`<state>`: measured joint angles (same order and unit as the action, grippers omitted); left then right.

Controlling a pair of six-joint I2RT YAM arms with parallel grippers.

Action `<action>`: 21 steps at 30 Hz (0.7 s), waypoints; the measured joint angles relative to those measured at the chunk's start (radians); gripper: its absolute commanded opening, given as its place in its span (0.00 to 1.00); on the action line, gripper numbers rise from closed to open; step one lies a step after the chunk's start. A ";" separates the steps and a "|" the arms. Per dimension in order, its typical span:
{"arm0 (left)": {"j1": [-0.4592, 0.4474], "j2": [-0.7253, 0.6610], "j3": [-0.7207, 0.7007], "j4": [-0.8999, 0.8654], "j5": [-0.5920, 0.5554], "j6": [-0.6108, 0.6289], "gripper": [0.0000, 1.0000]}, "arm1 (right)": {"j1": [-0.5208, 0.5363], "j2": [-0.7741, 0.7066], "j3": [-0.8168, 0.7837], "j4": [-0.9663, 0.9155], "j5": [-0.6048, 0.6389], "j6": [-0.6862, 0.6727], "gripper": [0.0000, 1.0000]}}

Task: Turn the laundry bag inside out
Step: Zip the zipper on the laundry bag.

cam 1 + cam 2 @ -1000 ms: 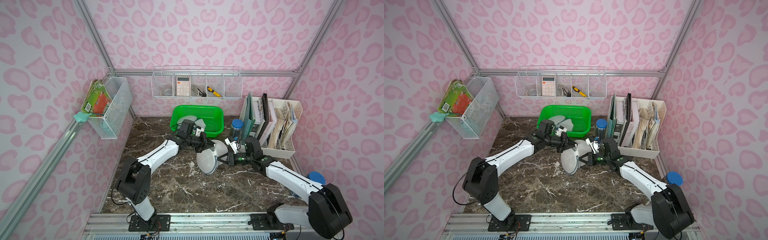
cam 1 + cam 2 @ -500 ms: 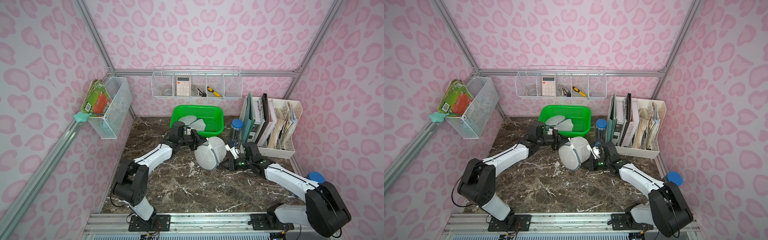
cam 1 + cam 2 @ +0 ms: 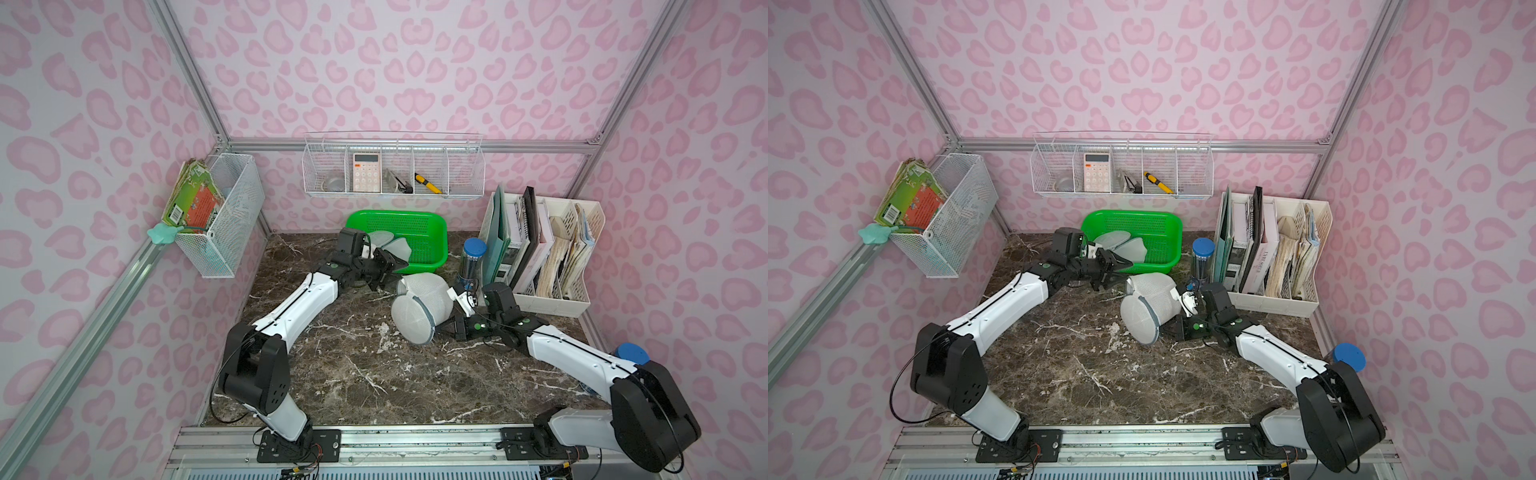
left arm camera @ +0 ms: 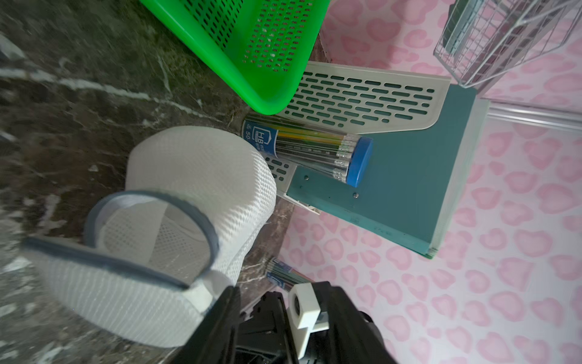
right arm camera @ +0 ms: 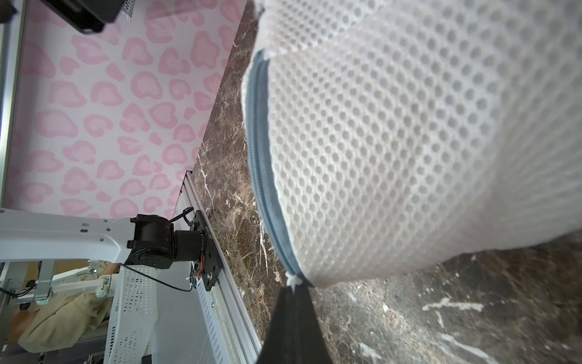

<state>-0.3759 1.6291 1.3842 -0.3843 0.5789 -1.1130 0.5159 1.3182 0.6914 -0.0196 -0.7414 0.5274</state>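
The laundry bag is a white mesh cylinder with a grey-blue zipper rim. It is held on its side above the marble table, mouth facing front left. My right gripper is shut on the low end of the zipper rim; in the right wrist view its dark fingers pinch the rim's end below the bag. My left gripper hangs open beside the green basket, apart from the bag. The left wrist view shows the bag ahead of the spread left gripper.
The green basket with grey-white pieces in it stands behind the bag. A pencil tube with a blue lid and a file organizer stand at the right. Wire baskets hang on the back wall and left wall.
My left gripper has opened, let go of the bag and drawn back toward the basket. The bag has sprung from a flattened shape into a cylinder. The right gripper keeps its grip.
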 measured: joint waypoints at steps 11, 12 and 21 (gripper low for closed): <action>-0.212 0.048 0.015 -0.373 -0.134 0.145 0.46 | 0.028 0.025 0.030 0.003 0.021 0.015 0.00; -0.227 0.063 0.023 -0.371 -0.128 0.145 0.46 | 0.032 0.027 0.030 0.003 0.021 0.015 0.00; -0.271 0.151 0.113 -0.357 -0.119 0.138 0.43 | 0.052 0.031 0.035 0.003 0.026 0.015 0.00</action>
<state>-0.6472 1.7805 1.4971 -0.7414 0.4599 -0.9749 0.5682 1.3491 0.7265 -0.0170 -0.7155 0.5423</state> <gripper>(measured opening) 0.444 0.051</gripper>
